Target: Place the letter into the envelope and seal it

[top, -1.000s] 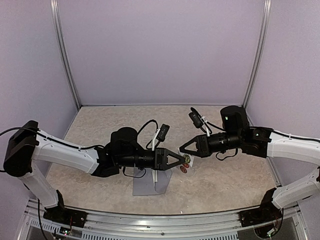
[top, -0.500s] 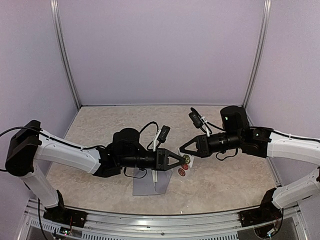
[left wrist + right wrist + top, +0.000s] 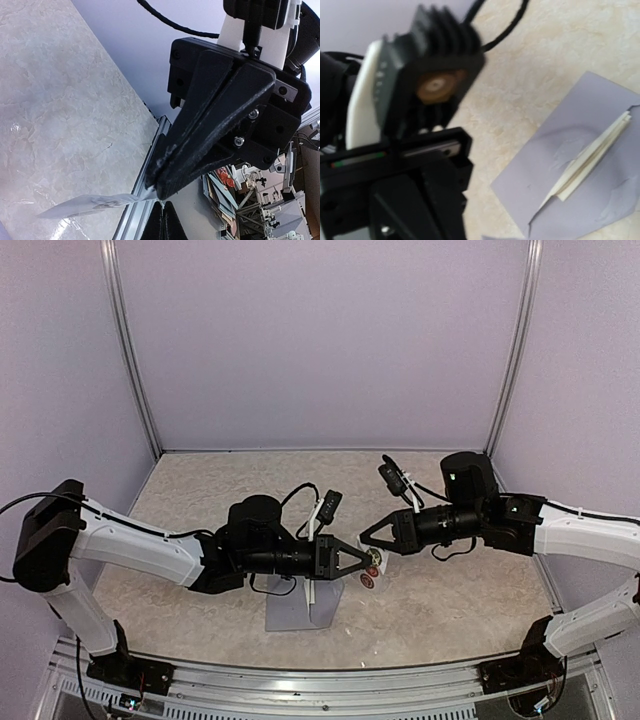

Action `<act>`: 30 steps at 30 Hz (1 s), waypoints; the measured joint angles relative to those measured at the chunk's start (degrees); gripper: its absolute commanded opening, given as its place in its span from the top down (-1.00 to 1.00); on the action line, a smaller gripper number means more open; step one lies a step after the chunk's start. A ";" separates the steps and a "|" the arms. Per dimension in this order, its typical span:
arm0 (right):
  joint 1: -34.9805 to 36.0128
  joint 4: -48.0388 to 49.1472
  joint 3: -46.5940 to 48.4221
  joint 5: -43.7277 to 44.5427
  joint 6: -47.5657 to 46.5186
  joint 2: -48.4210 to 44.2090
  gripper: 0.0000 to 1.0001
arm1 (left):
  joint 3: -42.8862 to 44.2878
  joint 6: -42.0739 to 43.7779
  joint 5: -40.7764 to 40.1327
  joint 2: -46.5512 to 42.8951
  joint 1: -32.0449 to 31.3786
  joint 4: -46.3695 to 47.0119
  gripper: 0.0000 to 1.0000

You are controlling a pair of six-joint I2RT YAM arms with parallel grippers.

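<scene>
The grey-blue envelope (image 3: 290,615) lies on the table under my left arm. In the right wrist view the envelope (image 3: 555,170) has its flap open, and the folded cream letter (image 3: 592,155) sits inside it. My left gripper (image 3: 374,560) and right gripper (image 3: 362,537) meet tip to tip above the table. Between them hangs a small white strip with red round stickers (image 3: 369,578). In the left wrist view the right gripper (image 3: 156,189) is shut on the strip (image 3: 85,206). My left gripper (image 3: 164,210) is shut on a thin white sliver at the strip's edge.
The left arm's wrist and camera (image 3: 420,100) fill the left half of the right wrist view, blurred. The table's front metal rail (image 3: 320,685) runs between the arm bases. Pale walls with metal posts (image 3: 135,350) close in the back and sides.
My left arm has shifted slightly to the right. The gripper tips stay together on the strip. The right arm has not moved.
</scene>
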 measured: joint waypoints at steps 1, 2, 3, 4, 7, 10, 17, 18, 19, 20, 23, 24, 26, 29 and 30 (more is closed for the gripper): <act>0.00 -0.24 0.00 0.61 -0.11 -0.02 1.00 | 0.00 -0.04 0.00 0.00 0.00 0.00 1.00; 0.00 -0.68 0.00 1.55 -0.26 -0.02 1.00 | 0.00 -0.07 0.00 0.00 0.00 0.00 1.00; 0.02 -1.25 0.00 2.56 -0.46 -0.02 1.00 | 0.00 -0.11 0.00 0.00 0.00 0.02 1.00; 0.02 -1.68 0.00 3.37 -0.61 0.00 1.00 | 0.00 -0.11 0.00 0.00 0.00 0.00 1.00; 0.50 -3.54 0.09 6.60 -1.22 0.04 1.00 | 0.00 -0.11 -0.17 0.00 0.02 0.02 1.00; 1.01 -5.25 0.31 9.49 -1.90 0.42 1.00 | 0.00 -0.09 -0.20 0.00 0.07 0.02 1.00; 1.97 -7.41 0.50 13.07 -2.58 1.31 1.00 | 0.00 -0.07 -0.17 0.00 0.07 0.02 1.00; 1.99 -7.52 0.52 13.20 -2.60 1.31 1.00 | 0.00 -0.07 -0.20 0.00 0.11 0.02 0.99; 2.03 -7.54 0.52 13.38 -2.64 1.31 1.00 | 0.00 -0.07 -0.20 0.00 0.22 0.02 0.89; 2.05 -7.52 0.52 13.55 -2.64 1.31 1.00 | 0.00 -0.09 -0.20 0.00 0.28 0.00 0.81; 2.05 -7.30 0.52 13.62 -2.60 1.29 1.00 | -0.02 -0.50 -0.24 0.00 0.76 0.09 0.57; 2.05 -7.06 0.52 13.44 -2.47 1.25 1.00 | -0.15 -0.92 -0.33 0.00 1.01 0.28 0.49; 2.05 -6.10 0.50 12.81 -2.21 1.01 1.00 | -0.46 -1.55 -0.72 0.00 1.36 0.44 0.31; 2.05 -4.22 0.46 11.54 -1.81 0.13 1.00 | -0.66 -2.25 -1.62 0.09 1.75 0.20 0.16; 2.05 -3.72 0.46 11.23 -1.77 -0.09 1.00 | -0.68 -2.73 -1.77 0.20 1.75 0.20 0.13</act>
